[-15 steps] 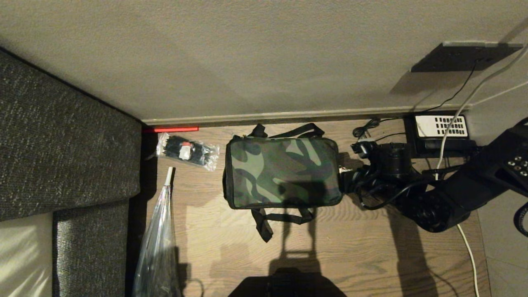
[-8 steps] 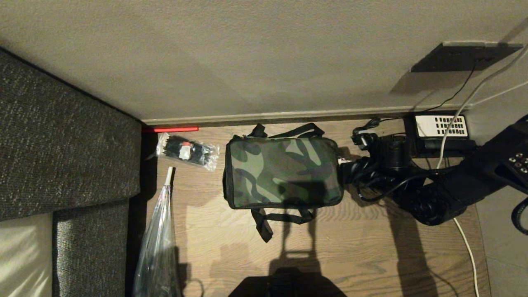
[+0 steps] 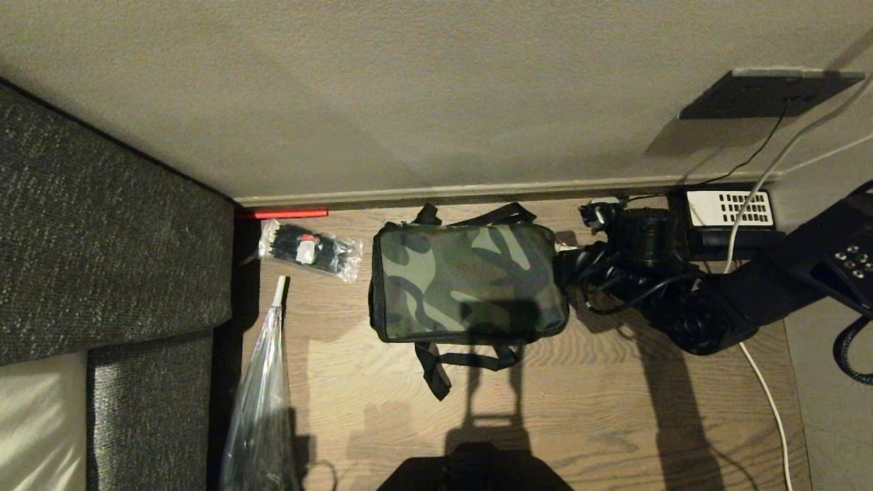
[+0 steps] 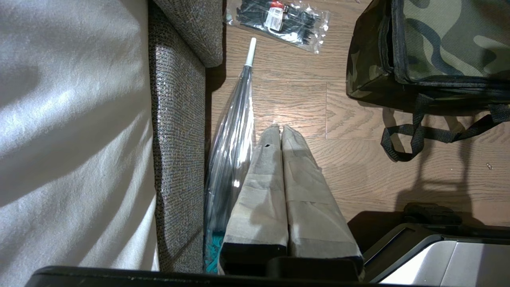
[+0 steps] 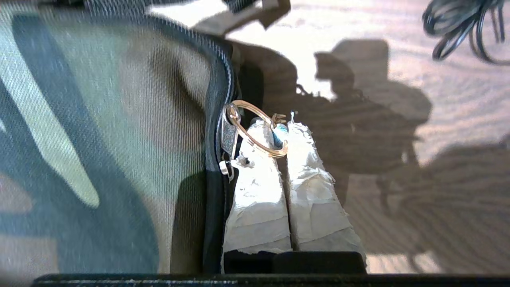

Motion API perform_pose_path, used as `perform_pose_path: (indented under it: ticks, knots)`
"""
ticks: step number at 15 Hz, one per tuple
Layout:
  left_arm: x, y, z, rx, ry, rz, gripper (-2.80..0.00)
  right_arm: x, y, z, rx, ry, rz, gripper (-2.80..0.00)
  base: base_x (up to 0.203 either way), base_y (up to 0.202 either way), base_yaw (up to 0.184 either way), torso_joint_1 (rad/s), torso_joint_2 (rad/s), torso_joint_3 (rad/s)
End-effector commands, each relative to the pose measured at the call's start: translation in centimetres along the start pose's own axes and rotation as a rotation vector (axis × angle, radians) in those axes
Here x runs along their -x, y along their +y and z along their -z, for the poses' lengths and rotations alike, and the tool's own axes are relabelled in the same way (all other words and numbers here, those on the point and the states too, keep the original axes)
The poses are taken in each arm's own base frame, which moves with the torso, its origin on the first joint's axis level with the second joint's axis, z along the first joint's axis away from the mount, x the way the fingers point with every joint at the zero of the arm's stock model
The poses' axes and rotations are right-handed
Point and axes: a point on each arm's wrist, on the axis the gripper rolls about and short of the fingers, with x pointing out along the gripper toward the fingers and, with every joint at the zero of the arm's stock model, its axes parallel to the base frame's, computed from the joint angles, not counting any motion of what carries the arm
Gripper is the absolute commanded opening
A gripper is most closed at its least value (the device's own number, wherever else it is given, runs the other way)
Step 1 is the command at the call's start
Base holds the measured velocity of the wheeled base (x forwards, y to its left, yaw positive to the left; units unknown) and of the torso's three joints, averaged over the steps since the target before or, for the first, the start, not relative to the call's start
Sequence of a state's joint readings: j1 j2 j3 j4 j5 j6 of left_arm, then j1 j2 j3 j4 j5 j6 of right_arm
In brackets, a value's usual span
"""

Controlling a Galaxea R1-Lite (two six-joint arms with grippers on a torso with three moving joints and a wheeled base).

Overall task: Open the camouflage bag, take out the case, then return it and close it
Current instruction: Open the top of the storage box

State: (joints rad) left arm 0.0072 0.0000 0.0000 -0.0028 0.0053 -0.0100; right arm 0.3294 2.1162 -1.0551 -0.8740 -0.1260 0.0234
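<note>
Bare wood floor [image 3: 600, 409] lies open in front of the camouflage bag [image 3: 469, 283]; wall [image 3: 436, 102] behind, sofa [image 3: 109, 225] and umbrella [image 3: 262, 395] left, telephone [image 3: 726, 218] right

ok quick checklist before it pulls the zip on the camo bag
1. Right gripper shut on the zip's metal ring: ok.
2. Ring linked to the zip pull: ok.
3. Bag zipped and flat on the floor: ok.
4. Case inside: cannot tell, bag shut.
5. Straps off the zip line: ok on the near side, far side cannot tell.
6. Left gripper shut, parked by the sofa, away from the bag: ok.
</note>
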Motion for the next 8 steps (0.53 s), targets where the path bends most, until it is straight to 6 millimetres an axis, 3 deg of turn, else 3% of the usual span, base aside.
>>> perform_pose_path:
  ticks: [1, 8]
  knots:
    - [0.0, 0.0, 0.0, 0.001, 0.001, -0.001, -2.80, -0.5, 0.1, -0.6, -0.001, -0.030, -0.001, -2.80, 0.000, 0.000, 0.000, 0.000, 0.00, 0.000]
    - [0.0, 0.0, 0.0, 0.001, 0.001, -0.001, -2.80, -1.6, 0.3, -2.0, -0.004, -0.092, -0.006, -2.80, 0.000, 0.000, 0.000, 0.000, 0.00, 0.000]
